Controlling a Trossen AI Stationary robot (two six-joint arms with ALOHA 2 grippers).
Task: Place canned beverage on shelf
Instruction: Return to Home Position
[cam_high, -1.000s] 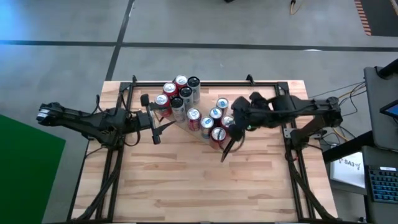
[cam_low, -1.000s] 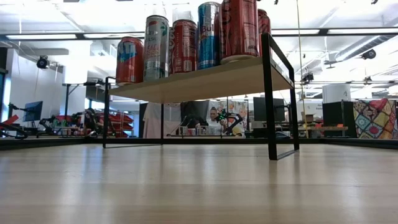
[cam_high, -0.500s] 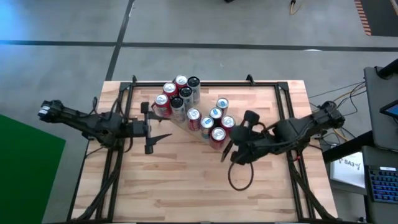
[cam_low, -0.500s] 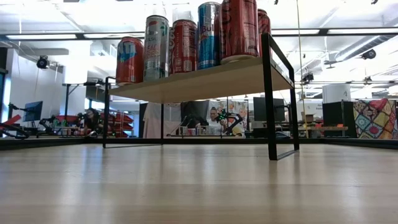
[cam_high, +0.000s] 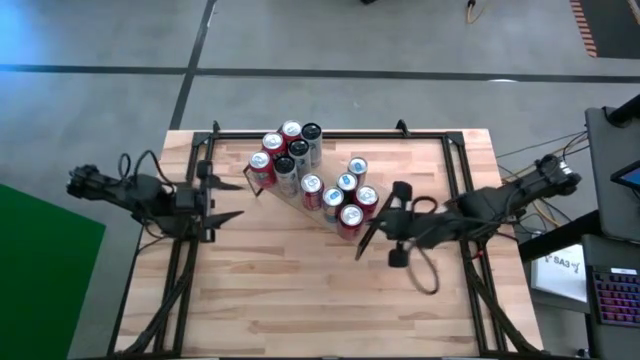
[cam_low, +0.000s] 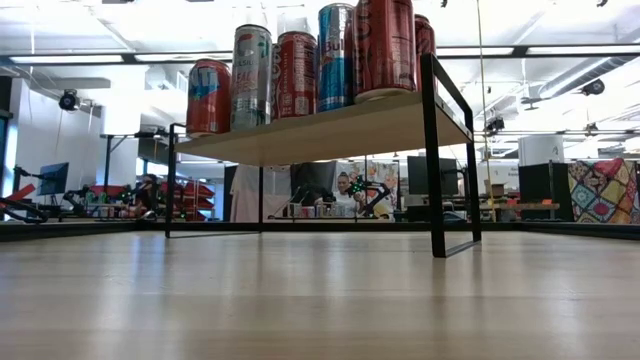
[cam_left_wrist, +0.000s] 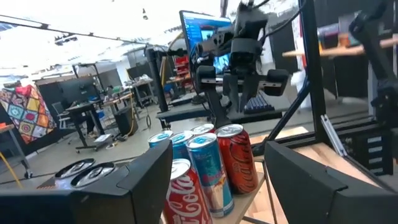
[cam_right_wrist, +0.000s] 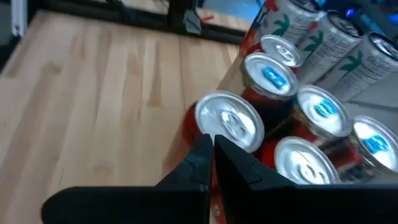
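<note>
Red and silver-blue cans (cam_low: 297, 75) stand upright on light-wood shelf (cam_low: 330, 132)

Wood table (cam_high: 300, 300), shelf (cam_high: 305, 207) set diagonally across its far half, plank mostly hidden by cans.

Cans in two bunches: bunch twd far-left end (cam_high: 285, 150), some red-sided, some dark-topped. Bunch twd near-right end (cam_high: 345, 192), silver lids w/ blue tabs.

L gripper (cam_high: 240, 198) at table's left side, just beside shelf's left end, fingers spread wide, nothing btwn.

R gripper (cam_high: 362, 245) just right of near-right bunch, not touching (fingers shut).

Cable loop (cam_high: 425, 270) droops under R arm.
</note>
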